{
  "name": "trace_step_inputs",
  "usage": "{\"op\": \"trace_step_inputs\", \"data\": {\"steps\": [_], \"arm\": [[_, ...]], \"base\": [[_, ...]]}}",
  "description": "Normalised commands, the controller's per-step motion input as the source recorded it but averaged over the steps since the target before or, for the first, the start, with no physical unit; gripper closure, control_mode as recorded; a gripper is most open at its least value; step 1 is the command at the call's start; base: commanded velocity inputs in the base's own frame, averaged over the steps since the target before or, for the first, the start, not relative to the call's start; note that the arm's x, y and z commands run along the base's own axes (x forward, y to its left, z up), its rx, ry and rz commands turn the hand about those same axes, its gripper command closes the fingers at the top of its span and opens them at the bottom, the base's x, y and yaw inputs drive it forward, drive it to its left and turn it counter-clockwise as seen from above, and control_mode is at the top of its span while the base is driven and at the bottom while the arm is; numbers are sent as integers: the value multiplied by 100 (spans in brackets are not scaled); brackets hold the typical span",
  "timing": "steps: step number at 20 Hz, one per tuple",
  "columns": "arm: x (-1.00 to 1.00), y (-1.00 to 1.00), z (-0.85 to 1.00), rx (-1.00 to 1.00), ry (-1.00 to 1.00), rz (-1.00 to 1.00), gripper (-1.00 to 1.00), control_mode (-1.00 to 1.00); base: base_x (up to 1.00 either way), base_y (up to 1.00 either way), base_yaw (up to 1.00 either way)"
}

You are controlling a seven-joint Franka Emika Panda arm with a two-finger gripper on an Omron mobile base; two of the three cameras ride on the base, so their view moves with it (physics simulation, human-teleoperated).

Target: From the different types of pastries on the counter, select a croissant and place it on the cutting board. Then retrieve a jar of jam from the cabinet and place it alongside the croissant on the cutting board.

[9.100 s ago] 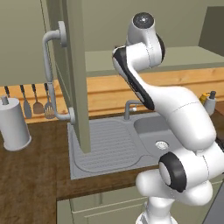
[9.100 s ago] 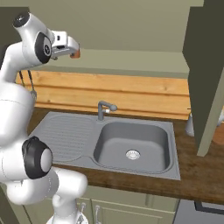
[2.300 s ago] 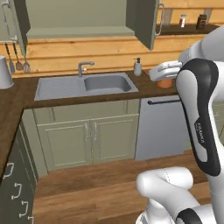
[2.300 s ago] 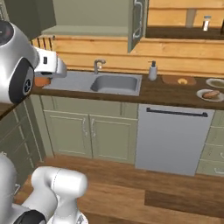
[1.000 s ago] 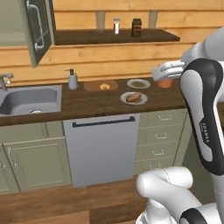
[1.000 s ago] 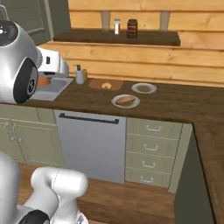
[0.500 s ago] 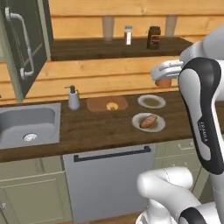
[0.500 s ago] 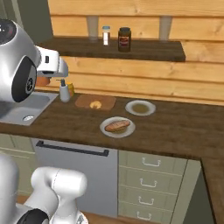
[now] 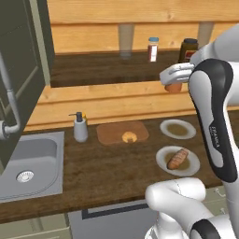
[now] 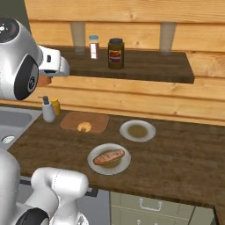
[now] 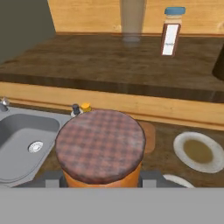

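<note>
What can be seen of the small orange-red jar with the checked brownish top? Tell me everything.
The small orange-red jar with the checked brownish top is short and round, upright, its wide plaid lid reddish-brown over an orange body. It is held in the gripper, up in the air above the dark brown wood-grain counter, touching nothing else.

The gripper (image 9: 173, 80) hung high above the counter (image 9: 107, 175), clamped on the jar of jam (image 9: 173, 87). Below, the croissant (image 9: 129, 137) lay on the cutting board (image 9: 112, 131) at the counter's back edge, a soap dispenser (image 9: 80, 127) just left of it. Right of the board sat a plate (image 9: 178, 129) of brownish-yellow liquid and a plate (image 9: 178, 161) carrying the bread roll (image 9: 178, 158).
</note>
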Motion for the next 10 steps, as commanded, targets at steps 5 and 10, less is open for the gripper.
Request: {"op": "trace_step_inputs", "data": {"steps": [5,10], "arm": [[0,0,0,0,0,0,100,100],[0,0,0,0,0,0,100,100]], "base": [[100,17,-3],[91,2,0]]}}
